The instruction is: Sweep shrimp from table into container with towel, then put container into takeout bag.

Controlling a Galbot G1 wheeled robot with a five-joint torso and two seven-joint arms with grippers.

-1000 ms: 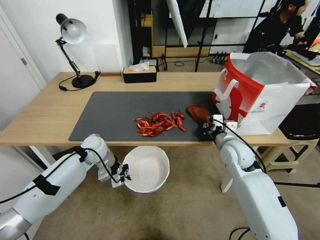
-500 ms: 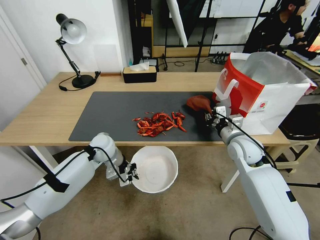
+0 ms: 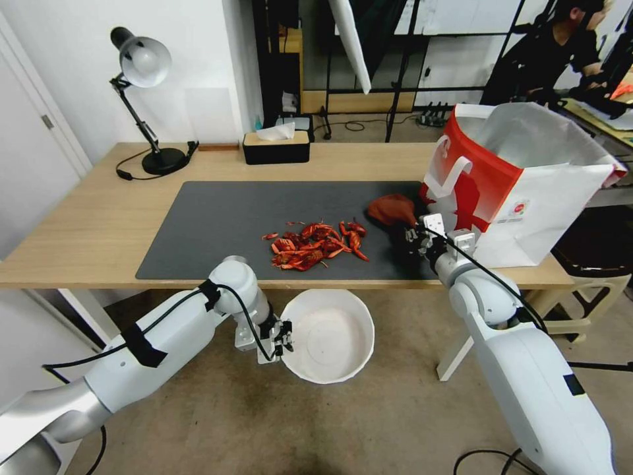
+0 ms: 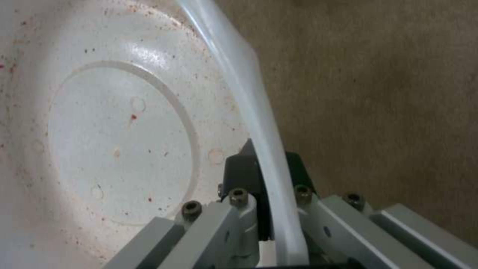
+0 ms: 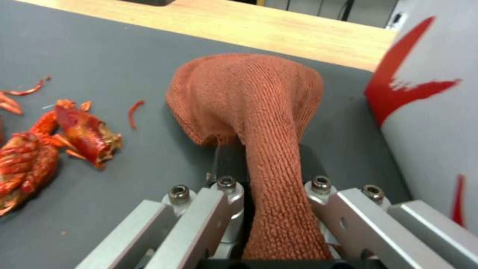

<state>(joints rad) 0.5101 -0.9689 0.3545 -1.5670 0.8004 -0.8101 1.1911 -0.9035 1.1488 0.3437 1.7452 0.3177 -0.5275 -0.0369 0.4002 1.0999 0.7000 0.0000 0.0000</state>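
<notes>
Both grippers gripping, left gripper (image 3: 285,338) carried container (image 3: 330,334) rightward, towel (image 3: 391,210) raised.

towel's (image 5: 259,112) tail swallowed between right end effector (image 5: 271,220) fingers; container (image 4: 124,123) cropped in left wrist view, rim hiding one pad.

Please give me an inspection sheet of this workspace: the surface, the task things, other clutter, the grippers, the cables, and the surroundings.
Surface: table with a dark mat.
Job's things: shrimp piled on the mat; container below the table's front edge; towel beside the takeout bag.
Clutter: desk lamp, tissue box.
Grippers: left gripper clamps the container's rim; right gripper grips the towel.
Cables: lamp cord; cables along both arms.
Surroundings: carpet floor, stool.
</notes>
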